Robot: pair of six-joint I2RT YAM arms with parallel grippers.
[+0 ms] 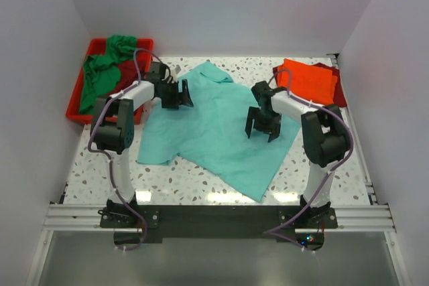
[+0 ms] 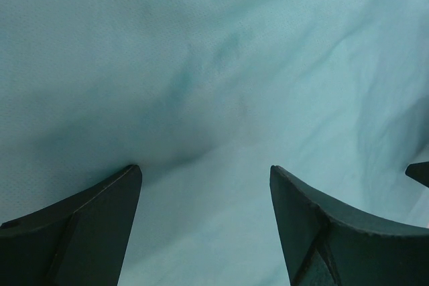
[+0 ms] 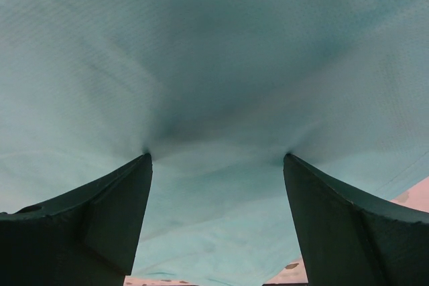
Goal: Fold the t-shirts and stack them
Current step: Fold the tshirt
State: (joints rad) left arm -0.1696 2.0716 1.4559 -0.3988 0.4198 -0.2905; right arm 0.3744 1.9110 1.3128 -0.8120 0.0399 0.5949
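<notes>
Presently, the teal shirt point(image 1: 208, 135) lies spread but rumpled on the table point(image 1: 188, 173), just beyond the arm bases. The step in hand is judged to be the first fold of this shirt; no fold shows in it yet.

The right gripper point(image 1: 261, 132) stands over the shirt's right side. Its jaws are wide apart, both tips press into the cloth, and nothing is pinched. The left gripper point(image 1: 179, 98) stands farther back, over the shirt's upper left. It is likewise spread wide, tips at the cloth, holding nothing.

The next move calls for both open grippers to press on the cloth and slide the whole shirt back and to the right.

At the far right, a folded orange shirt point(image 1: 308, 80) rests on a dark red shirt point(image 1: 340, 88). At the far left, the tray point(image 1: 72, 105) holds a crumpled green shirt point(image 1: 100, 75).
</notes>
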